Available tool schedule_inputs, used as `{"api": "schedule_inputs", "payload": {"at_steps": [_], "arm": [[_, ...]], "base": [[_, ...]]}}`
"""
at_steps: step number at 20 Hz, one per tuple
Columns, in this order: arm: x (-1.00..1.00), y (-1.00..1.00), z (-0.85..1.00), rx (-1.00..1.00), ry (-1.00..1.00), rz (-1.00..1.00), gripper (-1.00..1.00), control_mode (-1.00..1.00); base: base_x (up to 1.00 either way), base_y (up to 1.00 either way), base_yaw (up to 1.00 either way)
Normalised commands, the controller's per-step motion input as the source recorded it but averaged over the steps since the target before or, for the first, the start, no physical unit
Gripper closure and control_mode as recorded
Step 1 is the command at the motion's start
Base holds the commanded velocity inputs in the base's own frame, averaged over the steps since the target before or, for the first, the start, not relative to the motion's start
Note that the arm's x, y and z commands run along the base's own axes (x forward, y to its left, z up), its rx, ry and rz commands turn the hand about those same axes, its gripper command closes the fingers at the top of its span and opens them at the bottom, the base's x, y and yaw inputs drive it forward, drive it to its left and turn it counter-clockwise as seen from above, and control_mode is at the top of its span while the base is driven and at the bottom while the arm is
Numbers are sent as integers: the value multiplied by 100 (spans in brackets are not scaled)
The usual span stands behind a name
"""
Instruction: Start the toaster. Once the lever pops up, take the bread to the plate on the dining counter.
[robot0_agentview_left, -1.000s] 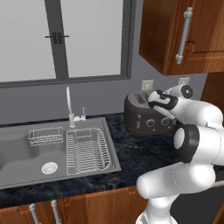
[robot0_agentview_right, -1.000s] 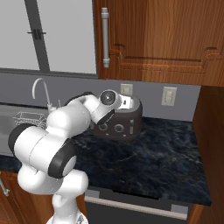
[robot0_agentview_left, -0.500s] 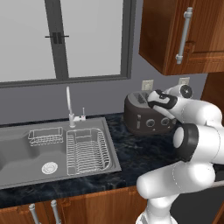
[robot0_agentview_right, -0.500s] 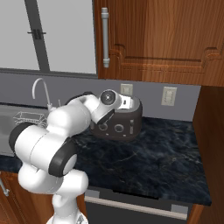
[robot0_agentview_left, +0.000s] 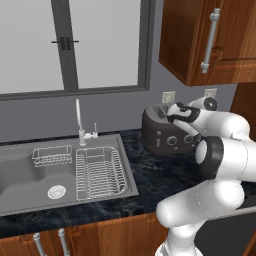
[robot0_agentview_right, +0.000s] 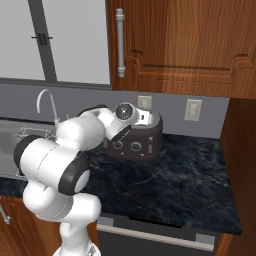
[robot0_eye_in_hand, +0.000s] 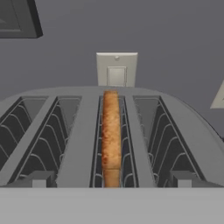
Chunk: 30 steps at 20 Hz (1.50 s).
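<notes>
The toaster (robot0_agentview_left: 161, 136) (robot0_agentview_right: 136, 144) stands on the dark worktop against the wall, right of the sink. At a slant from above, the hand view looks into the toaster's (robot0_eye_in_hand: 83, 144) several top slots. The bread (robot0_eye_in_hand: 111, 131), a thin tan slice, stands on edge in the slot right of the middle. My gripper (robot0_eye_in_hand: 112, 181) hovers just over the toaster top, open, with one fingertip (robot0_eye_in_hand: 41, 179) on each side of the bread's slot and touching nothing. In the base views the hand (robot0_agentview_left: 176, 115) (robot0_agentview_right: 142, 118) sits over the toaster's top. The plate and the dining counter are out of view.
A steel sink (robot0_agentview_left: 25, 172) with a wire dish rack (robot0_agentview_left: 97, 172) and a faucet (robot0_agentview_left: 79, 120) lies left of the toaster. Wall outlets (robot0_agentview_right: 144, 102) (robot0_agentview_right: 192, 109) sit behind it, wooden cabinets (robot0_agentview_left: 210, 40) hang above. Dark worktop (robot0_agentview_right: 175, 175) stretches to the right.
</notes>
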Motion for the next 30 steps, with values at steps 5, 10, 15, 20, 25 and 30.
{"api": "schedule_inputs", "payload": {"at_steps": [5,10,15,20,25,30], "arm": [[3,0,-5,0,5,0,-100,-100],[7,0,-1,0,3,0,-100,-100],[6,0,0,0,0,0,-100,-100],[1,0,0,0,0,0,-100,-100],[1,0,0,0,1,0,-100,-100],[4,0,0,0,1,0,-100,-100]], "base": [[0,0,0],[0,0,0],[0,0,0],[0,0,0],[0,0,0],[0,0,0]]}}
